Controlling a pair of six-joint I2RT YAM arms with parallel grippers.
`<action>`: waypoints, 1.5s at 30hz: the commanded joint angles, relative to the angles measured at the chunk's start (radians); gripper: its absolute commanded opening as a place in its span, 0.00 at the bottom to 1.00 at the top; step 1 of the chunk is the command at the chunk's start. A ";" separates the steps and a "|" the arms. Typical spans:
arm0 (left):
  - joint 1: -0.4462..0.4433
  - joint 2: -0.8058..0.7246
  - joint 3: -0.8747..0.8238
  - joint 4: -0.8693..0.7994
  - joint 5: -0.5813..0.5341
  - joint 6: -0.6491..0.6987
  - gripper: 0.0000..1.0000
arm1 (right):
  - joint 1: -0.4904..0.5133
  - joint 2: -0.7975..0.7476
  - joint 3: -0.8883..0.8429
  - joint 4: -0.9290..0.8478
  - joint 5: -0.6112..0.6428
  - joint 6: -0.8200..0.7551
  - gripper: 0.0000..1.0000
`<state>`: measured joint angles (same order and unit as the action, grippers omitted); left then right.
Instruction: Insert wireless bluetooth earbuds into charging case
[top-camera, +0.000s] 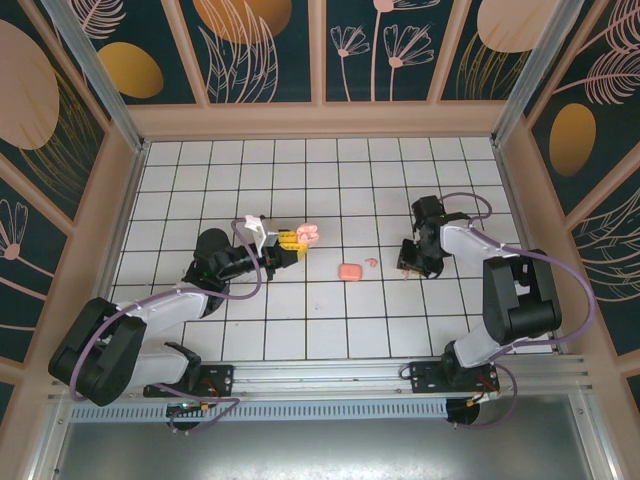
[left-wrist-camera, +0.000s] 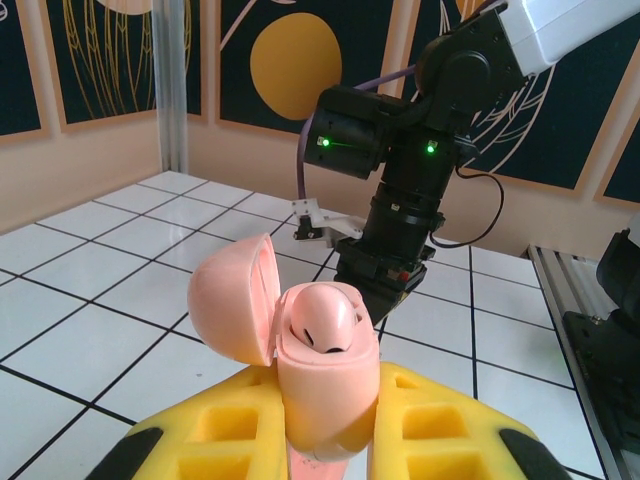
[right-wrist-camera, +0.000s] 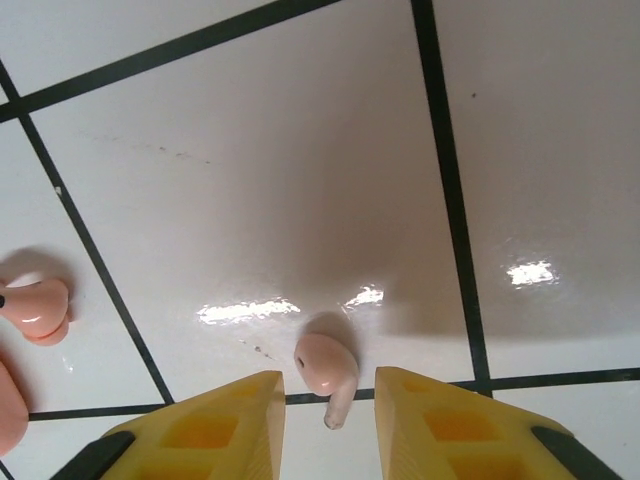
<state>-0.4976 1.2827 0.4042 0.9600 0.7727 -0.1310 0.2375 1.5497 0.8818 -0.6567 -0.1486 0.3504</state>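
Note:
My left gripper (left-wrist-camera: 327, 385) is shut on the pale-pink charging case (left-wrist-camera: 330, 410), held upright between its yellow fingers (left-wrist-camera: 210, 425). The case's lid (left-wrist-camera: 232, 300) is swung open to the left, and one earbud (left-wrist-camera: 322, 318) sits in it. From above, the case (top-camera: 308, 233) is held left of the floor's middle by the left gripper (top-camera: 292, 241). My right gripper (right-wrist-camera: 328, 385) is low over the tiles, open, its fingers either side of a loose earbud (right-wrist-camera: 327, 368) without touching it. A second small pink earbud (right-wrist-camera: 38, 308) lies to the left.
A larger pink rounded piece (top-camera: 350, 271) lies on the white tiled floor (top-camera: 330, 320) between the two grippers, with a tiny pink bit (top-camera: 371, 263) beside it. The right gripper (top-camera: 408, 260) stands just right of them. Peach walls enclose the floor.

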 joint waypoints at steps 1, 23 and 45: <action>-0.006 -0.016 0.016 0.005 -0.005 0.022 0.11 | 0.012 0.021 0.024 -0.019 0.019 0.017 0.28; -0.007 -0.016 0.015 -0.005 -0.006 0.028 0.12 | 0.052 0.079 0.032 0.005 0.087 0.004 0.20; -0.007 0.085 0.059 0.062 0.031 0.024 0.11 | 0.297 -0.377 0.186 0.218 0.026 -0.150 0.17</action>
<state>-0.4980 1.3556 0.4274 0.9657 0.7773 -0.1234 0.4885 1.1995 1.0206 -0.5014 -0.1108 0.2398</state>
